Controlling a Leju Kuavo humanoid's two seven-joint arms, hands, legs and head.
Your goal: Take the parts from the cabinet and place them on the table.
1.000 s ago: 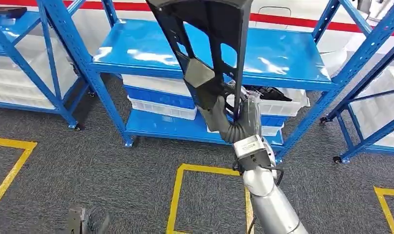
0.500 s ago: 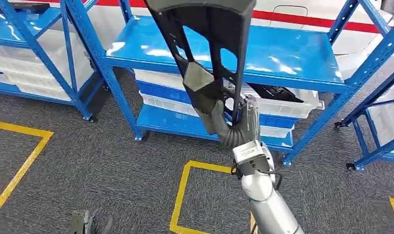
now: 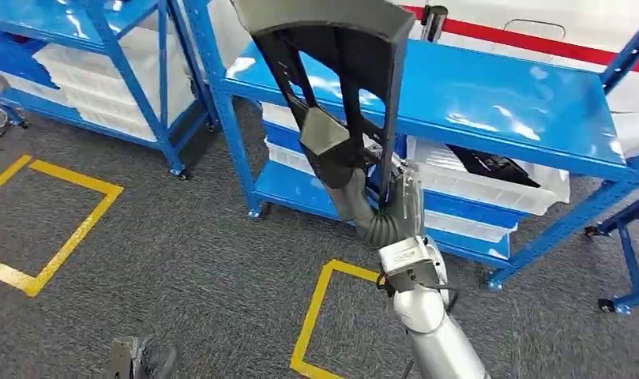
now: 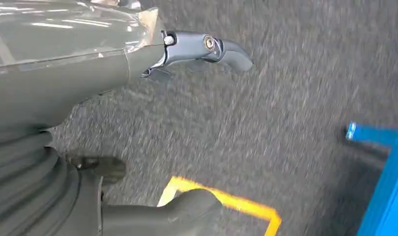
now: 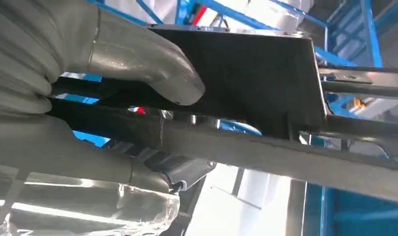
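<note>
While the black part (image 3: 340, 79) stands nearly upright in the head view, its narrow lower end sits in the right hand (image 3: 383, 201) and its wide, curved upper end reaches the top edge of the picture. This part is a flat frame with several cut-out openings and a grey diamond-shaped patch near its lower end. It is raised in front of the blue rack (image 3: 490, 103), clear of the shelves. The right hand grips the part firmly; in the right wrist view the thick grey thumb (image 5: 152, 69) presses on the black plate (image 5: 251, 78), with the remaining fingers wrapped under a bar of the part. The left hand (image 4: 201, 46) hangs low over the grey carpet (image 4: 285, 98); its fingers are apart and it holds nothing.

Under the top shelf of the blue rack, white bins (image 3: 490, 185) sit on the lower levels, and one bin holds a dark item (image 3: 494, 164). A second blue rack (image 3: 103, 47) stands at the left. Yellow tape squares (image 3: 71, 229) mark the carpet.
</note>
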